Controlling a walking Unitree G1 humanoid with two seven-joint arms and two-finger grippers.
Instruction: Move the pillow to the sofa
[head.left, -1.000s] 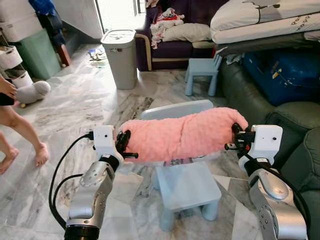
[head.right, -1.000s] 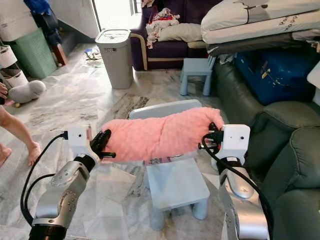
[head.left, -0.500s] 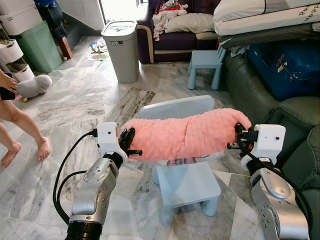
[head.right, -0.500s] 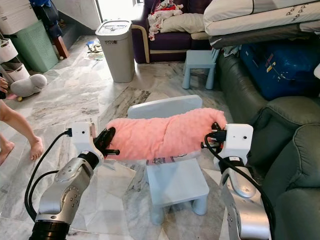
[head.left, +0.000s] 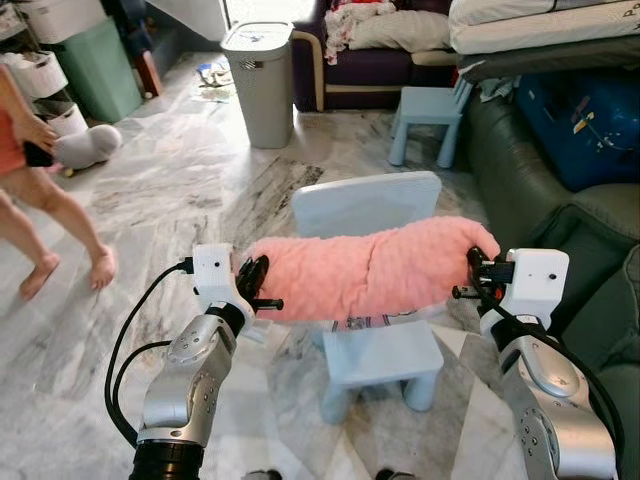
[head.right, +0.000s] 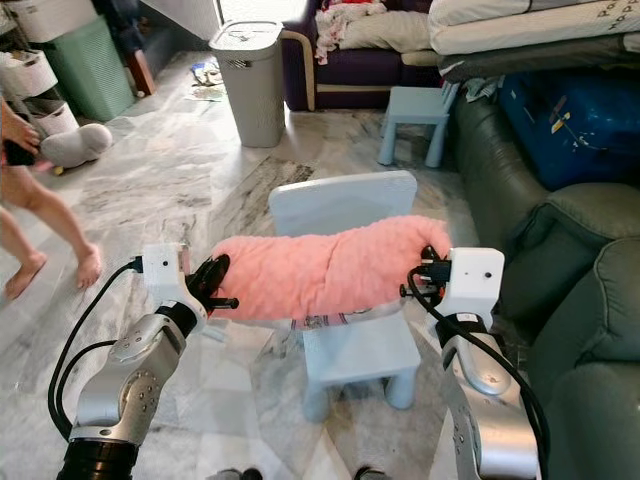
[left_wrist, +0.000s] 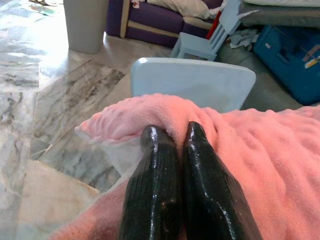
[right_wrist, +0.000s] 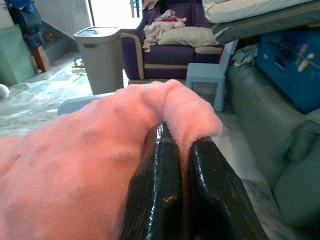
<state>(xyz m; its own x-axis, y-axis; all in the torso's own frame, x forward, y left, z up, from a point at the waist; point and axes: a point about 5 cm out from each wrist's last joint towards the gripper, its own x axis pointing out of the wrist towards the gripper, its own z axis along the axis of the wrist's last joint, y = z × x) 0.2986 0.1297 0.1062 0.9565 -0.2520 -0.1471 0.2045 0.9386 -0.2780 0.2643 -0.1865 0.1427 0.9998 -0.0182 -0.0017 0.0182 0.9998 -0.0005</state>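
Observation:
A long pink fuzzy pillow (head.left: 368, 270) hangs in the air between my two arms, above a small light-blue chair (head.left: 372, 345). My left gripper (head.left: 255, 287) is shut on the pillow's left end; its black fingers (left_wrist: 160, 170) pinch the pink fabric in the left wrist view. My right gripper (head.left: 478, 275) is shut on the pillow's right end, and its fingers (right_wrist: 167, 165) clamp a fold of it. A dark green sofa (head.left: 580, 240) stands close on my right. A purple sofa (head.left: 370, 60) heaped with clothes sits at the back.
A grey laundry bin (head.left: 259, 68) and a second small blue stool (head.left: 425, 118) stand on the marble floor ahead. A person (head.left: 40, 190) walks at the left. A blue box (head.left: 580, 120) lies on the green sofa, with stacked bedding (head.left: 540, 25) above it.
The camera has shifted, so the scene sits higher and further right. The person at the left has stepped further into view. Both grippers still hold the pillow at the same height.

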